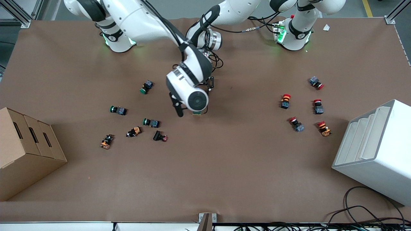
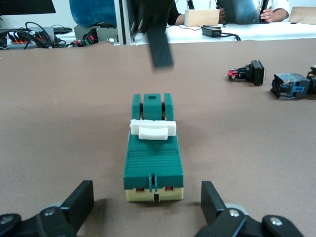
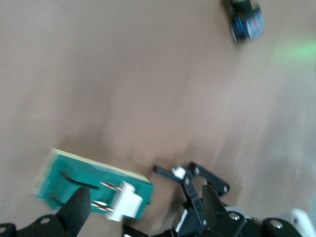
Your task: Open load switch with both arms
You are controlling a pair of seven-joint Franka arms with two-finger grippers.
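The load switch (image 2: 153,158) lies flat in the middle of the table, a dark-green oblong block on a cream base with a white lever (image 2: 152,129) across it. My left gripper (image 2: 148,207) is low at the switch's lever end, open, fingers either side and just short of it. My right gripper (image 3: 145,212) hangs open over the switch (image 3: 94,190), near its lever (image 3: 126,200). One right finger (image 2: 157,44) shows above the lever end. In the front view the right arm's wrist (image 1: 189,93) covers most of the switch (image 1: 196,113).
Green and black push buttons (image 1: 151,122) lie scattered toward the right arm's end, red ones (image 1: 285,101) toward the left arm's end. A cardboard box (image 1: 25,150) and a white bin (image 1: 375,150) stand at the table's two ends.
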